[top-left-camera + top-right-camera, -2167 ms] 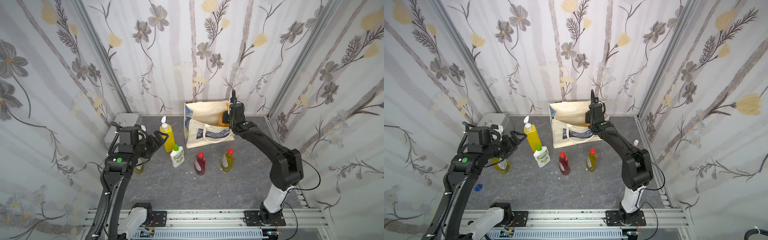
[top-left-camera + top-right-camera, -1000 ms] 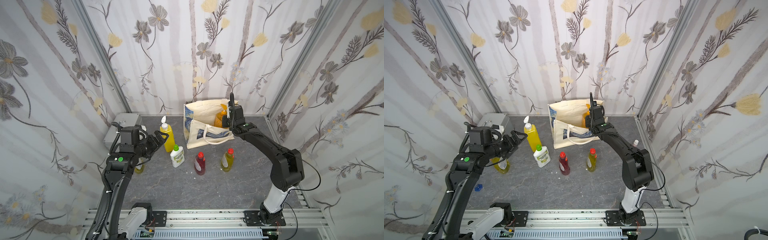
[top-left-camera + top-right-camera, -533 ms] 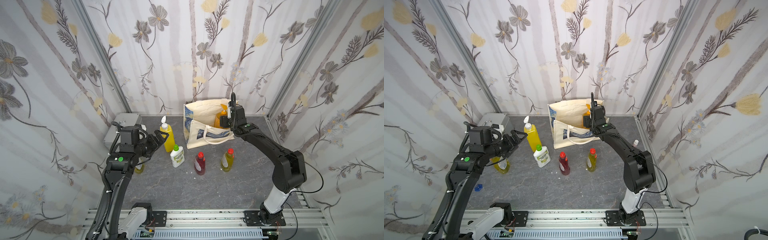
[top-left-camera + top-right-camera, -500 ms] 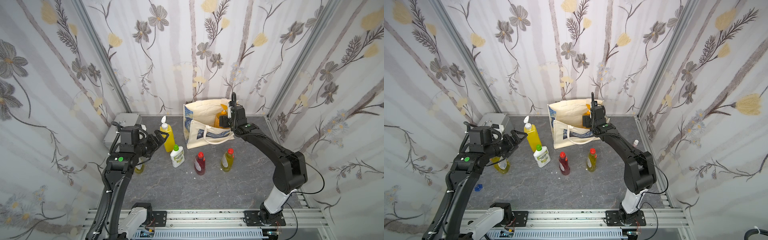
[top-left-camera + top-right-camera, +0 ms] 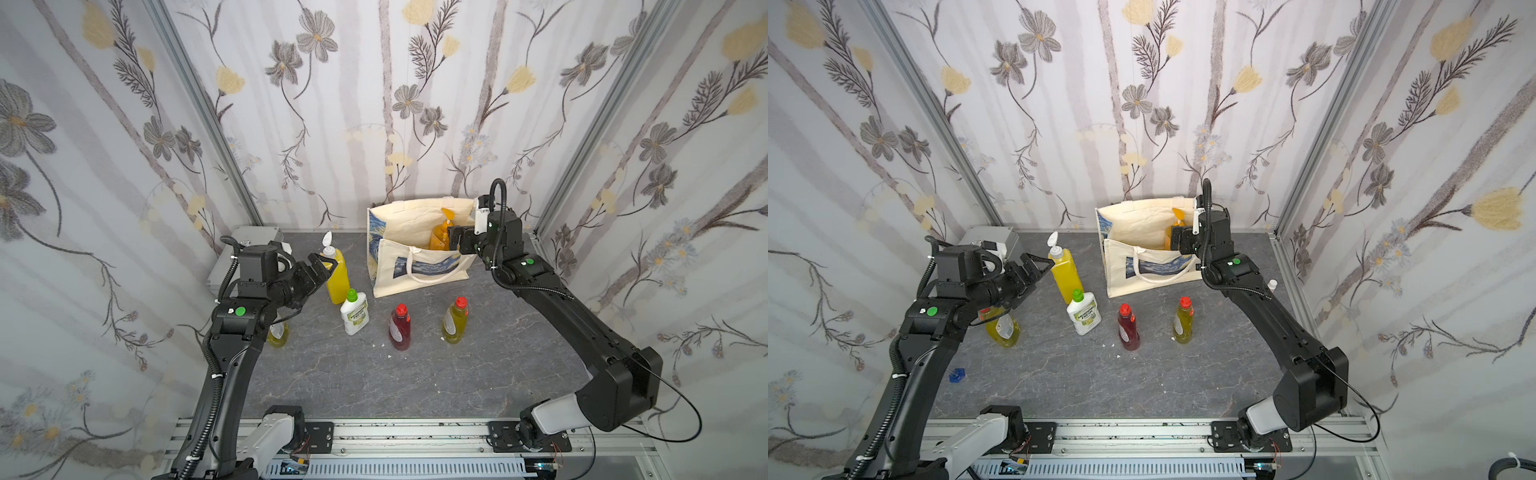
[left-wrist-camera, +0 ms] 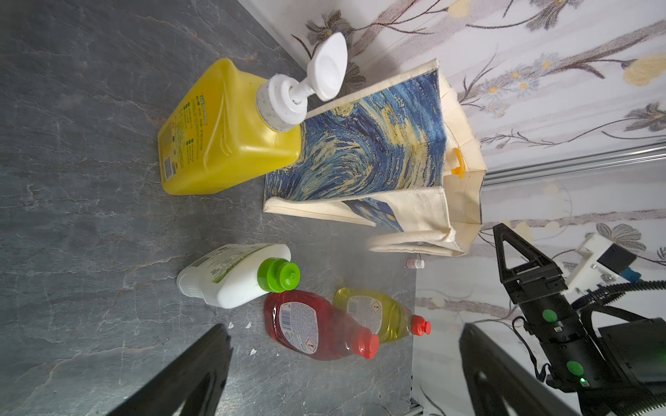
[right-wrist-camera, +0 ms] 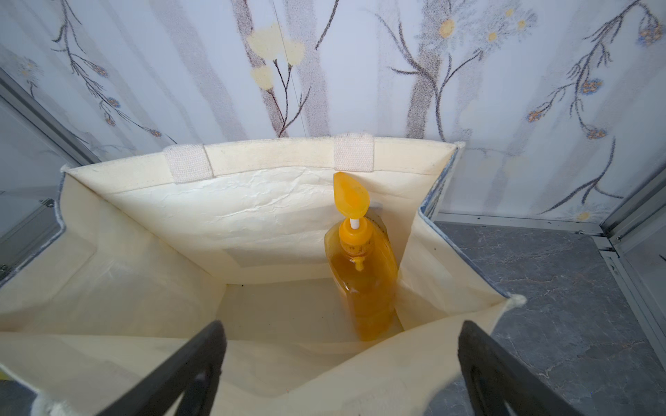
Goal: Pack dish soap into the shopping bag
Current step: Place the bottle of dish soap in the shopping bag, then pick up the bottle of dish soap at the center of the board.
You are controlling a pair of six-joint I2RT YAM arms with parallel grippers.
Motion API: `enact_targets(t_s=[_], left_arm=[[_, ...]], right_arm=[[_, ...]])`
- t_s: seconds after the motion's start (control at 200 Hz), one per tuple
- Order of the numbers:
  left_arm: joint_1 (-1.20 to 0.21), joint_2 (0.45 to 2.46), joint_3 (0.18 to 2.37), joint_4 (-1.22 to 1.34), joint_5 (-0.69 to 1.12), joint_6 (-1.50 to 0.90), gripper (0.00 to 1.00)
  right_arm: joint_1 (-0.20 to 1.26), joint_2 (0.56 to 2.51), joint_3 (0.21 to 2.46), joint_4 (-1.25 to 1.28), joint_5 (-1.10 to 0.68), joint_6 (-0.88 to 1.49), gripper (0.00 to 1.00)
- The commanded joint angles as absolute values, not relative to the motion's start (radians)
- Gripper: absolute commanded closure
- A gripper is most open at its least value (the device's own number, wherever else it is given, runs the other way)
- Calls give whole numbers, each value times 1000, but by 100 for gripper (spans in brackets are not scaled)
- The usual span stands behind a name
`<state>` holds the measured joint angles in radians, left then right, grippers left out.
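Note:
The shopping bag [image 5: 419, 253] stands open at the back. An orange pump bottle [image 7: 364, 273] stands inside it, at its right end. My right gripper [image 7: 340, 327] hangs open over the bag's near rim, apart from that bottle. On the table stand the yellow pump bottle [image 5: 337, 274], a white green-capped bottle [image 5: 354, 313], a dark red bottle [image 5: 400, 330] and a yellow-green one [image 5: 454, 320]. Another yellow-green bottle [image 5: 1003, 328] sits partly hidden under my left arm. My left gripper [image 5: 322, 266] is open and empty, just left of the yellow pump bottle.
A silver metal case [image 5: 984, 239] sits in the back left corner behind my left arm. A tiny pink bottle [image 5: 1272, 284] stands by the right wall. A small blue piece [image 5: 957, 375] lies front left. Walls close in on three sides.
My right gripper has opened and let go of the orange bottle, which now stands alone in the bag; the gripper has drawn back slightly. The left arm has not moved.

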<state>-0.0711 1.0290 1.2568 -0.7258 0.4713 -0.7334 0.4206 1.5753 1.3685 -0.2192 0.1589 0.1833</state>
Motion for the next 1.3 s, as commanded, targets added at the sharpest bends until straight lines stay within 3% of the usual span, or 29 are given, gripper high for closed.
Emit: enact_targets(t_s=[0.0,0.24,0.565,0.689,0.889,1.014,1.294], left_arm=[[-72,1056,1308,-784,439,-699,0],[-82,1095,1403,-865,379,-652,0],[-88,1070,1410,-1052,354,-722,0],[-89,1072,1405,-1189,311,-690,0],[-92,1002,1314,-1161,348,-721,0],[-93,977,1280,-1140,401,-729,0],[-92,980,1276,-1132,514,-723,0]], right_arm=[[422,1499,1347,-253,177,197,0],[422,1324,1356,-454,138,220,0],[431,1122,1273,-760,-136,368,0],[451,1087,1245,-856,-133,443,0],[484,1025,1176,-893,-76,545,0],[489,1047,1183,-911,-48,571,0],[496,1293,1301,-1038,-51,464,0]])
